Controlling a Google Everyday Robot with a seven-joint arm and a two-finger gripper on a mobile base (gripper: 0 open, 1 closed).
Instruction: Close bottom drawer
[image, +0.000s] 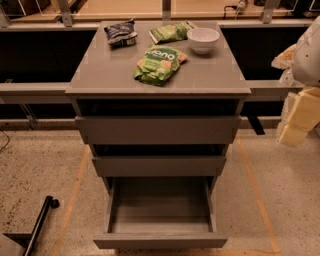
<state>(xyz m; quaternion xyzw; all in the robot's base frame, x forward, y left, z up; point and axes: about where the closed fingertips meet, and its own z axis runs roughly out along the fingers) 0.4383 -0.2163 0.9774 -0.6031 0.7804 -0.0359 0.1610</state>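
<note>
Three grey drawers showing at frame centre; bottom drawer (160, 220) sitting lower centre, pulled far out, tray empty. Likely sliding light on runners. Front stiff, flat, handle-less, so nothing to grip. Pushing flat against middle of front panel looking best; off-centre push risking skew. Hand (299, 116) hanging at right edge, well apart from drawer; fully open.

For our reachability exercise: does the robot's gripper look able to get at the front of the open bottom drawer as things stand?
Probably yes. The gripper hangs at the right edge, beside the cabinet; nothing visible stands between it and the pulled-out bottom drawer.
</note>
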